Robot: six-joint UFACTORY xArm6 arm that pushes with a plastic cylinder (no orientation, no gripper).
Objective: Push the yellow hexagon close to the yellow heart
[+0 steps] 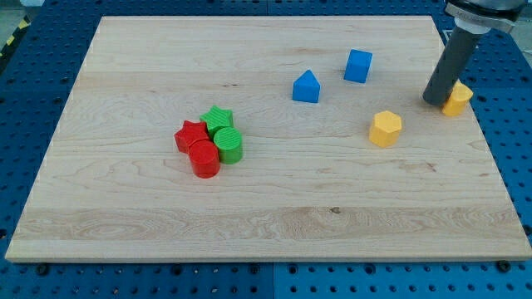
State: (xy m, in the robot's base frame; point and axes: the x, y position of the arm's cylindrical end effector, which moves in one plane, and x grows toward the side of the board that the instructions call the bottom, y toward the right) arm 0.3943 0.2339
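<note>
Yellow hexagon (386, 129) lies flat — yellow heart (458, 98) up-right, well apart.

red star (188, 134) | red cylinder (204, 159) | green star (219, 119) | green cylinder (229, 144) | blue blocks (307, 87) (358, 66) | wooden board (125, 216)

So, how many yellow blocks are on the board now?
2: the yellow hexagon right of centre, and the yellow heart near the right edge, partly hidden behind my tip.

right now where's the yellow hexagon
The yellow hexagon sits on the view's right half of the board, down-left of the yellow heart and my tip, with the two blue blocks above and to its left.
</note>
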